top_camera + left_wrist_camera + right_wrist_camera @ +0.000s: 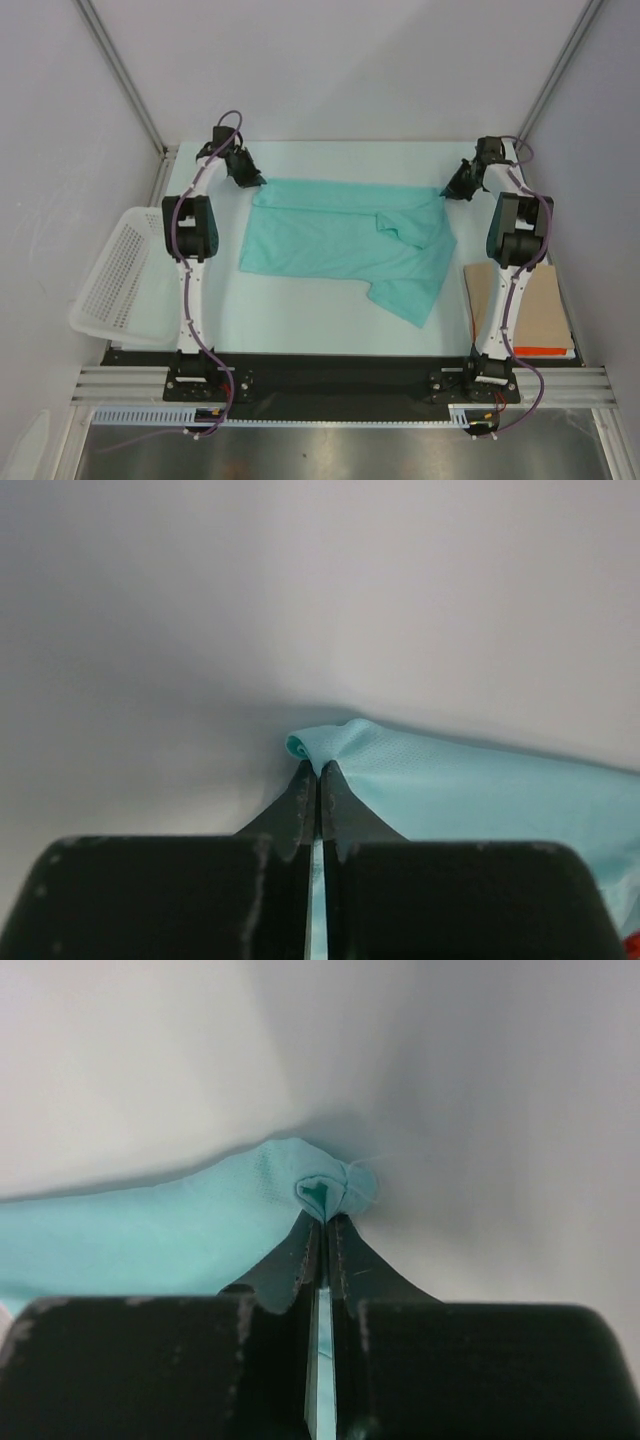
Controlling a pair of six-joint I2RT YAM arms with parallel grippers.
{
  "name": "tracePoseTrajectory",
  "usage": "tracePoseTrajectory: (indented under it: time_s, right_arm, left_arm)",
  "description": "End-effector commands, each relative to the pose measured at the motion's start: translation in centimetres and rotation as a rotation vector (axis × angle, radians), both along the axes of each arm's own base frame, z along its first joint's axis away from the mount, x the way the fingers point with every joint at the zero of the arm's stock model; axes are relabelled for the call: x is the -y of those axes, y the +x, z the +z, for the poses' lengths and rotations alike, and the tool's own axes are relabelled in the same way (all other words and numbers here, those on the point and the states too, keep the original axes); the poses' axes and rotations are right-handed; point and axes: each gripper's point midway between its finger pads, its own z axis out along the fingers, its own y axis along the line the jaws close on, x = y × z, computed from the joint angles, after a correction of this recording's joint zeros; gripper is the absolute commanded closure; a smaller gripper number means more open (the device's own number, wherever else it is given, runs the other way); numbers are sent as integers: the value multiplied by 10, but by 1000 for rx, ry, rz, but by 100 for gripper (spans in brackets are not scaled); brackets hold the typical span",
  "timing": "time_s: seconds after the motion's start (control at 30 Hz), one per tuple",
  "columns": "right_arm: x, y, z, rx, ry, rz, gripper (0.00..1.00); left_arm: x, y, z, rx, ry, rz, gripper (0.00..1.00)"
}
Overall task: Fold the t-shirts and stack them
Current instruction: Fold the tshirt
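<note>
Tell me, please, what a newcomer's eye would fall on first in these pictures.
The teal t-shirt spread mid-table stands out. The left gripper and right gripper each pinch a far corner of it. A white basket sits at the left edge, a cardboard sheet at the right.

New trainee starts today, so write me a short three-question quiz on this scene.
1. True or false: the left gripper and right gripper are both shut on the t-shirt.
2. What lies left of the t-shirt? A basket, B bowl, C bottle.
3. Fill in: the grippers pinch the t-shirt's ___ corners (far or near).
Key: 1 true; 2 A; 3 far.
</note>
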Motion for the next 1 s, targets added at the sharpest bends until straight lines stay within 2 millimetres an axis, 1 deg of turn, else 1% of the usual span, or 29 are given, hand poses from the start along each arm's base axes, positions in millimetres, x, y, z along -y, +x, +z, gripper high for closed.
tracePoseTrajectory:
  time_s: [0.0,0.03,0.07,0.1,0.13,0.17,0.2,0.23,0.27,0.3,0.33,0.37,0.4,0.43,0.5,0.53,0.57,0.6,0.63,0.67,0.7,0.73,0.77,0.8,0.83,0.87,0.9,0.93,0.97]
  right_arm:
    - [10,55,30,151,9,-45,100]
    - [9,60,18,135,19,-47,94]
    - [10,64,22,133,26,-53,88]
    - [10,68,23,127,29,-65,82]
    - [13,82,38,162,21,-69,70]
    - [13,76,39,123,19,-72,66]
    - [14,77,45,117,6,-78,59]
    - [17,74,63,109,-14,-81,48]
    - [20,70,72,102,-32,-91,42]
    - [23,66,83,103,-51,-97,40]
    - [24,59,90,99,-70,-81,38]
    - [24,45,110,95,-88,-75,29]
    - [31,36,115,80,-136,-91,17]
    - [33,19,121,43,-160,-83,10]
    - [34,-9,140,13,-193,-76,9]
    - [31,-22,140,-15,-198,-64,11]
    - [28,-36,140,-40,-204,-43,13]
    - [20,-62,144,-62,-195,-26,14]
    - [14,-69,146,-47,-184,-13,19]
    - [3,-79,152,-26,-139,21,21]
    - [-4,-106,146,-51,-116,35,23]
    - [-10,-116,151,-41,-100,45,29]
    - [-15,-127,147,-49,-80,55,31]
    - [-27,-138,147,-45,-38,83,33]
    - [-33,-162,139,-71,-25,93,36]
    - [-44,-174,135,-85,-10,117,37]
    - [-52,-185,132,-90,-5,137,39]
    - [-62,-209,117,-122,-1,158,41]
    - [-66,-220,112,-127,-7,168,41]
  left_arm:
    - [3,33,15,89,-83,67,94]
    - [2,34,14,85,-86,76,85]
    - [1,38,21,96,-82,85,67]
    - [-1,36,27,91,-71,91,59]
    - [-6,37,33,99,-45,104,47]
    - [-10,35,36,105,-12,99,36]
    - [-13,29,43,98,15,96,34]
    - [-19,25,57,118,71,92,31]
    - [-23,21,67,126,91,96,27]
    - [-25,14,73,118,112,101,25]
    - [-28,9,78,115,132,107,20]
    - [-30,3,97,138,164,105,20]
    - [-31,-3,102,132,181,105,20]
    - [-27,-8,109,135,192,94,20]
    - [-23,-24,125,129,214,92,22]
    - [-18,-30,127,123,218,80,24]
    - [-5,-41,136,127,222,53,28]
    - [2,-50,137,115,230,37,29]
    - [11,-59,138,107,234,15,30]
    - [28,-76,129,77,238,-28,31]
    - [37,-87,145,107,226,-49,32]
    - [44,-98,149,112,221,-68,32]
    - [58,-123,128,58,226,-114,34]
    - [64,-134,150,116,214,-126,35]
    - [67,-146,147,114,229,-141,35]
    - [74,-168,127,67,247,-175,35]
    - [75,-181,125,57,249,-187,36]
    - [74,-202,115,24,251,-196,37]
    - [72,-213,110,5,244,-189,37]
